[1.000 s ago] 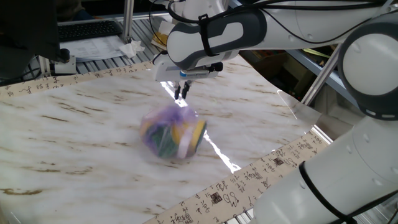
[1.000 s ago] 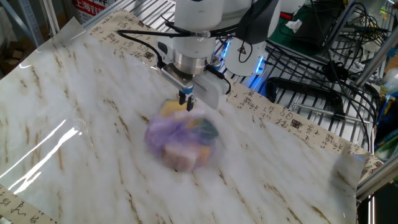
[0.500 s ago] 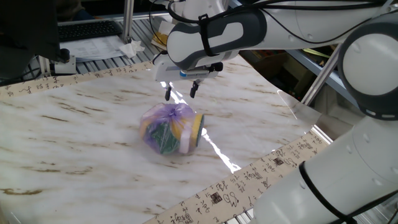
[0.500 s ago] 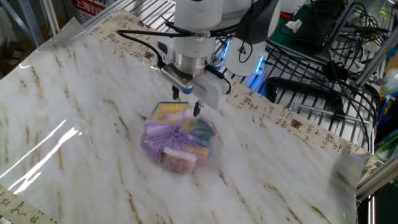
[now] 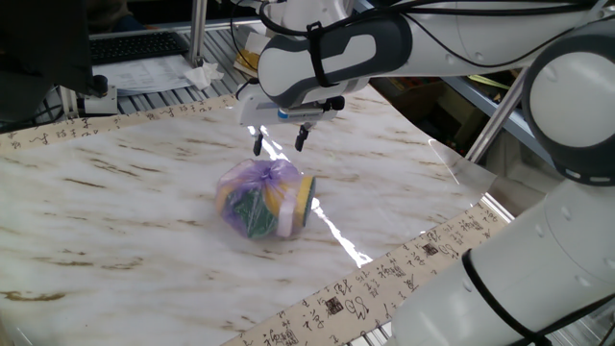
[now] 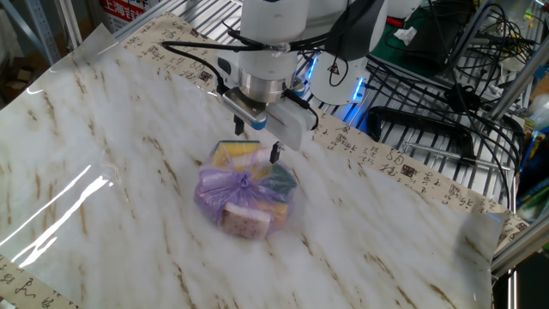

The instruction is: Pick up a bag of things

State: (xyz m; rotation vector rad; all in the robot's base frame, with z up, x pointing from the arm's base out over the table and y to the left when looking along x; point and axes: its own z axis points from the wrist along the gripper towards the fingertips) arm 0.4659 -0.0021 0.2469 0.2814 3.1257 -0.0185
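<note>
Two thin dark fingers (image 5: 258, 145) of the gripper (image 5: 278, 142) stand apart from each other, so the gripper is open and it holds nothing. It hangs just above the bag of things (image 5: 261, 199), and its fingertips do not touch the plastic. In the other fixed view the gripper (image 6: 257, 140) has a white block-shaped housing beside the fingers and a round grey metal wrist over them. The bag of things (image 6: 245, 196) lies on the table (image 6: 94, 137), directly under the open fingers, near the middle of the surface. The bag is small and rounded, made of thin translucent purple plastic that is wrinkled, and it is gathered into a knot on the top. Through the plastic one can see a green item, a yellow item with a rounded edge and a pale white or beige block; their exact kind I cannot tell. The table (image 5: 115, 192) has a smooth and glossy top with a white marble pattern and brown veins, and a bright strip of light reflects on it. A paper band with dark printed characters (image 5: 375, 279) runs along the edges of the table. The arm (image 5: 336, 48) above the gripper is made of smooth white rounded shells with dark joints. Behind the table in the other fixed view stands a metal wire rack (image 6: 429, 129) with black cables.
</note>
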